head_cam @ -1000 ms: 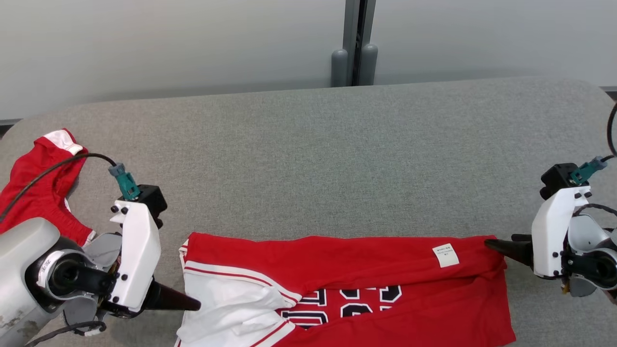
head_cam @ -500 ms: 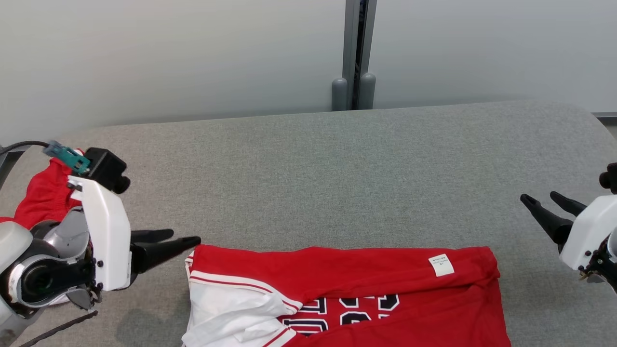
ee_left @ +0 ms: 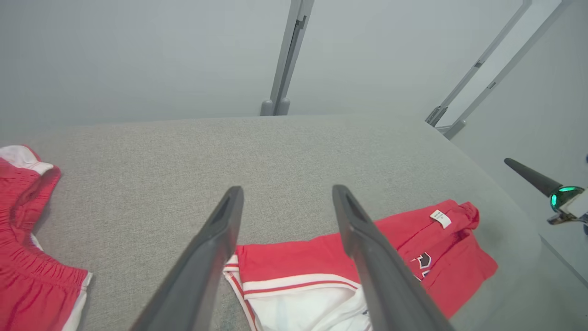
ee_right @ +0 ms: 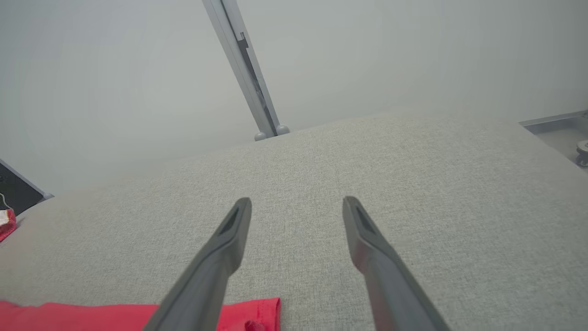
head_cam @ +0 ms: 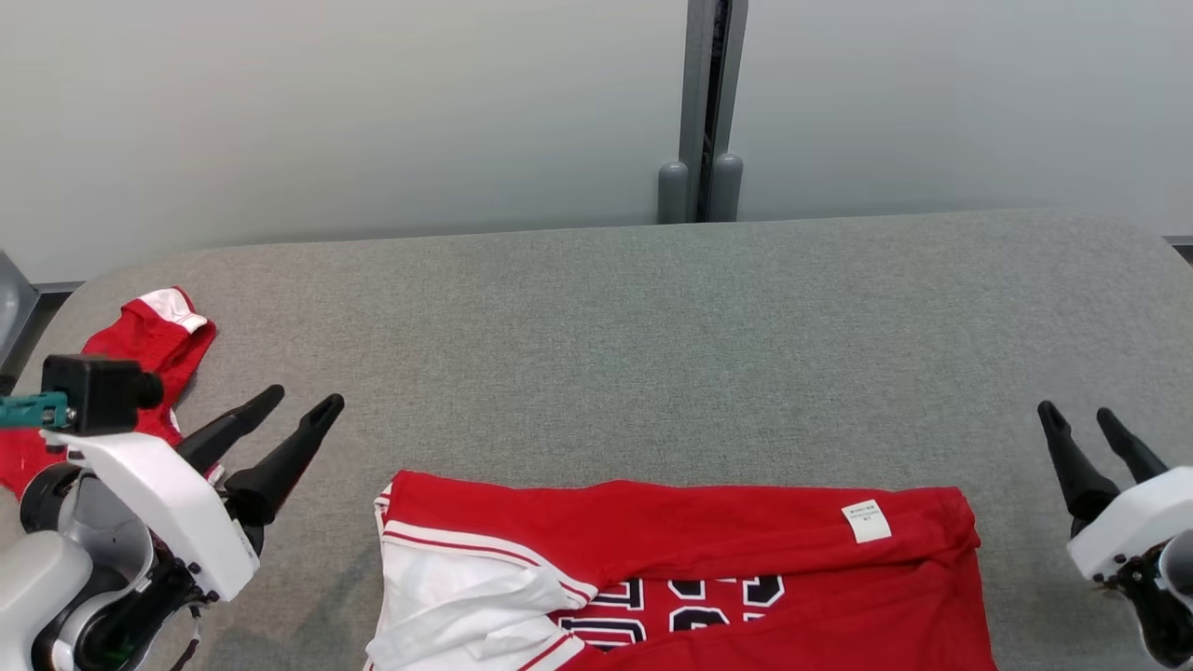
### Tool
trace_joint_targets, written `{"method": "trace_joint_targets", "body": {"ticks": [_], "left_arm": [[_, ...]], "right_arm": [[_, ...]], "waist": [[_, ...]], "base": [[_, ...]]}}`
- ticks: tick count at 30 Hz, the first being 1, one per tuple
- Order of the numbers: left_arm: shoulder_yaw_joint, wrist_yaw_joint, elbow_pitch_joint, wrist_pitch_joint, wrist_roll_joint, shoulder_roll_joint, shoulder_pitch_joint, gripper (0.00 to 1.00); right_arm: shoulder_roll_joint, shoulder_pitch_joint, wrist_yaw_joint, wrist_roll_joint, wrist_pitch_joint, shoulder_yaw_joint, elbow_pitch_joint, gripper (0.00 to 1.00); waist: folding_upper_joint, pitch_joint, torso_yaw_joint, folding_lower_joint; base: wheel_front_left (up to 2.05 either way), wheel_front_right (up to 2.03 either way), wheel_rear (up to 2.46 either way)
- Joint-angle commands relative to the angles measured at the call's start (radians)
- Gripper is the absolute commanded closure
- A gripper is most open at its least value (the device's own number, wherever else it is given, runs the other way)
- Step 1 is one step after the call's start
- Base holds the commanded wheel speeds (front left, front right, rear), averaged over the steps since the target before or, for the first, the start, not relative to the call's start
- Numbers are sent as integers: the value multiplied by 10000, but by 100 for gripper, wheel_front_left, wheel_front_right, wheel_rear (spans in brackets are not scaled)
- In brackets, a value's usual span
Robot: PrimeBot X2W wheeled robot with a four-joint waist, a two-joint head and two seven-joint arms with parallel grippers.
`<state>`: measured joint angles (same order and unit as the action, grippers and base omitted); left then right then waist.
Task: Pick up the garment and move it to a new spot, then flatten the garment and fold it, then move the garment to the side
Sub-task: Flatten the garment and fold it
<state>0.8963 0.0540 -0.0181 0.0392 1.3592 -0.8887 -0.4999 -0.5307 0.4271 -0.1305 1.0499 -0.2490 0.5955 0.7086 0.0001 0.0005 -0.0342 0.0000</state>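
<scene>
**A:** Two grippers, and is either holding anything?

**B:** No. The left gripper [head_cam: 301, 398] hangs over the near left of the grey fabric-covered table [head_cam: 652, 326], its two long dark fingers spread wide with nothing between them. The right gripper [head_cam: 1075, 411] is at the near right, fingers parted the same way and clear of everything.

**A:** Where is the garment?

**B:** The red cloth jersey [head_cam: 699, 540], with a white striped sleeve and dark outlined numerals, lies folded into a long band along the table's near edge. It sits between the two grippers and touches neither. The white sleeve end is nearer the left gripper, and a small white rectangular label [head_cam: 866, 521] sits toward the right end.

**A:** What do the wrist views show?

**B:** From the left wrist, the left gripper [ee_left: 287, 190] frames the sleeve end of the jersey [ee_left: 298, 264] below it. From the right wrist, the right gripper [ee_right: 297, 201] stands over bare table, with one corner of the jersey [ee_right: 92, 317] at the bottom edge.

**A:** Anything else on the table?

**B:** A crumpled red garment with white trim [head_cam: 158, 326] lies at the far left, well apart from the jersey.
</scene>
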Motion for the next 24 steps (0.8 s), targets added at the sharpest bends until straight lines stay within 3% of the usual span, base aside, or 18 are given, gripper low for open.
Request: {"method": "trace_joint_targets", "body": {"ticks": [1, 8, 11, 15, 20, 24], "left_arm": [[-115, 149, -33, -363, -89, 101, 230, 0], [-523, 1254, -427, -2580, -735, 519, 1315, 0], [-757, 1737, -444, -2926, -1169, 813, 1781, 0], [-1668, 2051, -338, -3043, -1781, 1541, 2431, 0], [-2729, 1970, -104, -3045, -3052, 2661, 3359, 0], [-2974, 1787, 116, -3047, -3725, 3208, 3661, 0]], "right_arm": [[121, -248, -7, -112, -106, -111, 45, 0], [871, -1183, -7, -517, -174, -740, 11, 0], [1126, -1426, -7, -782, -179, -1006, 21, 0], [1443, -1743, -7, -1183, -170, -1500, -35, 0], [1757, -1956, -7, -1647, -171, -1641, 148, 0], [1934, -2037, -7, -1795, -173, -1794, 366, 0]], "waist": [[-1, 1, 39, 0], [-1, 48, 169, 0], [-1, 83, 211, 0], [-1, 136, 291, 0], [-1, 220, 434, 0], [-1, 304, 527, 0]], "base": [[0, 0, 0], [0, 0, 0], [0, 0, 0], [0, 0, 0], [0, 0, 0], [0, 0, 0]]}}
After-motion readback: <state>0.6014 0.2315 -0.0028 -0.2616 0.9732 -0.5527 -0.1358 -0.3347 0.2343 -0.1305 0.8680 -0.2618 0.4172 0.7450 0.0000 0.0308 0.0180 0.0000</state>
